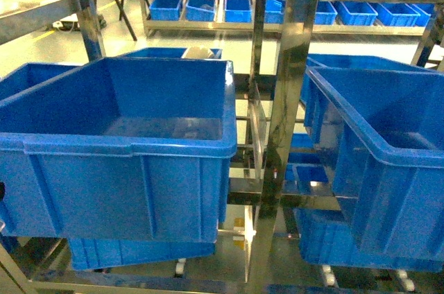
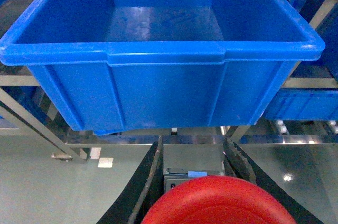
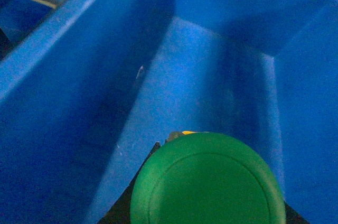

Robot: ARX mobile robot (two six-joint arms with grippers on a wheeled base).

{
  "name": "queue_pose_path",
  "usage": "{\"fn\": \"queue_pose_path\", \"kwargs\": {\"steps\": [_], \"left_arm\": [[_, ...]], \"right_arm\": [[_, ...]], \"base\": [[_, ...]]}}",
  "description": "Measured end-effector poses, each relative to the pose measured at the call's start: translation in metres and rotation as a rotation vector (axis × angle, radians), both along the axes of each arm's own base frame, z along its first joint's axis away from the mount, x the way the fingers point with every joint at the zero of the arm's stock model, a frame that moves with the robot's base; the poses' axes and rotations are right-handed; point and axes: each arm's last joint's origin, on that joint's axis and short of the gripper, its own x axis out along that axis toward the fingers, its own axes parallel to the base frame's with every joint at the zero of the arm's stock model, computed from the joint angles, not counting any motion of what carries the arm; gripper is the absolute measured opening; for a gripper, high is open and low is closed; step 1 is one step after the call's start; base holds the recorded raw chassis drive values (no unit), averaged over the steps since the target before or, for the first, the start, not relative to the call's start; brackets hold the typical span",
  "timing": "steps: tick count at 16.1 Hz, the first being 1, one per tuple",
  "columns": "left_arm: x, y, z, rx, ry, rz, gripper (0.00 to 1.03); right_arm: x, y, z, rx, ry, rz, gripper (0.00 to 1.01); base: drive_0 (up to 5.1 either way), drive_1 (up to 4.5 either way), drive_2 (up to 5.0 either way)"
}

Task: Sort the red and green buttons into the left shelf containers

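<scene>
The red button (image 2: 219, 203) fills the bottom of the left wrist view, its dark base (image 2: 190, 177) just beyond the cap. My left gripper (image 2: 194, 147) is shut on it, low in front of a large deep blue bin (image 2: 163, 52) on the rack. In the right wrist view, my right gripper (image 3: 200, 139) is shut on the green button (image 3: 207, 182), held over the bare floor of a blue bin (image 3: 200, 76). In the head view a big bin (image 1: 132, 147) stands on the left and another (image 1: 361, 124) on the right. Neither gripper shows there.
A shiny steel post (image 1: 295, 100) stands between the two big bins. Small shallow blue trays (image 1: 236, 10) line a far shelf. More blue bins (image 1: 139, 251) sit on the lower level. Grey floor (image 2: 47, 182) lies below the rack.
</scene>
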Motion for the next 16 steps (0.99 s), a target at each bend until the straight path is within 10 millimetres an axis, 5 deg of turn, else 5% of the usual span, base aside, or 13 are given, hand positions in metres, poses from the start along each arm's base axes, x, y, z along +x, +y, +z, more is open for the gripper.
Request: {"fn": "queue_pose_path", "kwargs": {"steps": [6,10,16], "left_arm": [[0.000,0.000,0.000,0.000,0.000,0.000,0.29],[0.000,0.000,0.000,0.000,0.000,0.000,0.29],[0.000,0.000,0.000,0.000,0.000,0.000,0.29]], "right_arm": [[0.056,-0.047,-0.048,-0.038,0.199,-0.090,0.25],[0.098,-0.066,-0.042,-0.054,0.233,-0.126,0.25],[0.106,-0.081,-0.064,-0.059,0.341,-0.175,0.31]], "base": [[0.0,0.00,0.0],[0.0,0.00,0.0],[0.0,0.00,0.0]]}}
